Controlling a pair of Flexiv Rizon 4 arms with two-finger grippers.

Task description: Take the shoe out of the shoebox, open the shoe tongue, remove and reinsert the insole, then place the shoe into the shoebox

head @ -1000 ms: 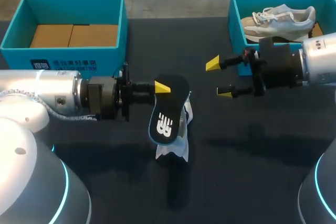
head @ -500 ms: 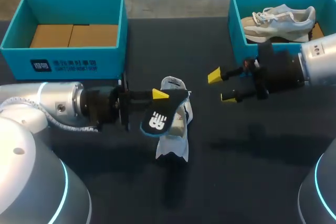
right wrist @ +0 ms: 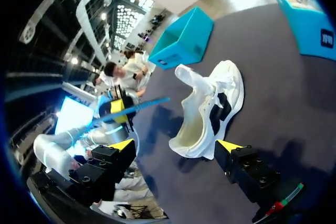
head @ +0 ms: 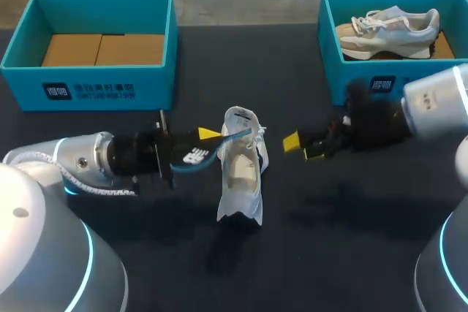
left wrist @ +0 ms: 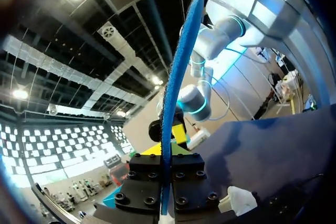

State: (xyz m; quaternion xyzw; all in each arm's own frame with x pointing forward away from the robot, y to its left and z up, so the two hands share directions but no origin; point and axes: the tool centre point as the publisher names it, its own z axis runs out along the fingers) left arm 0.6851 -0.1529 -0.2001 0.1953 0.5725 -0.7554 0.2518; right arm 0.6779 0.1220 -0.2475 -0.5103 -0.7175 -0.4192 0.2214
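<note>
A white shoe (head: 241, 169) lies mid-table with its tongue pulled up at the far end, and its pale inside shows in the right wrist view (right wrist: 207, 106). My left gripper (head: 199, 145) is shut on the black insole (head: 191, 157) with a blue rim, holding it edge-up; its front tip reaches over the shoe's opening. In the left wrist view the insole (left wrist: 181, 61) runs as a thin blue strip clamped between the fingers of the gripper (left wrist: 167, 148). My right gripper (head: 302, 147) hangs open just right of the shoe, which lies ahead of its spread gripper tips (right wrist: 176, 145).
A teal shoebox (head: 327, 49) at the back right holds a second pale shoe (head: 395, 28). Another teal shoebox (head: 88, 82) at the back left has brown cardboard inside. Dark tabletop lies between them.
The left gripper turned the insole from flat, logo up, to edge-up and lowered it toward the shoe's opening. The right gripper moved left and down, closer to the shoe.
</note>
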